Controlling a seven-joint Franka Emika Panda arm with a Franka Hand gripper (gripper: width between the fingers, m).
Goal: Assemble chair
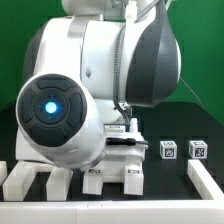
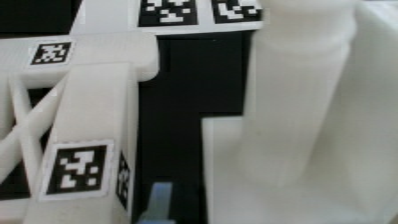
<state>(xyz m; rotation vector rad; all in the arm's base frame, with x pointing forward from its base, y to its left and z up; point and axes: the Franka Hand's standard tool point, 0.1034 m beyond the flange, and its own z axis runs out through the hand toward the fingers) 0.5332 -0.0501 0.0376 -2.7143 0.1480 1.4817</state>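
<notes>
**Gripper (image 1: 122, 146) hanging low, jaws pinched nearly together**

Its jaws are sitting nearly closed, and whether anything is being pinched between them, I cannot tell from either view. The arm (image 1: 100, 70) is filling most of the exterior view, its white bulk hiding much of the scene. Just beneath the gripper, the chair's white pieces (image 1: 112, 180) are lying on the black table (image 1: 190, 125), on the camera's side. Over on the exterior view's right, a small tagged cube (image 1: 168, 150) is sitting on the table, with a twin cube (image 1: 198, 150) just beside it, both apart from that cluster. Up close, the wrist view is showing a cross-braced white piece (image 2: 89, 110) carrying black-and-white tags, and near it a plain chunky post (image 2: 311, 100) is standing, a dark gap running between the two.
</notes>
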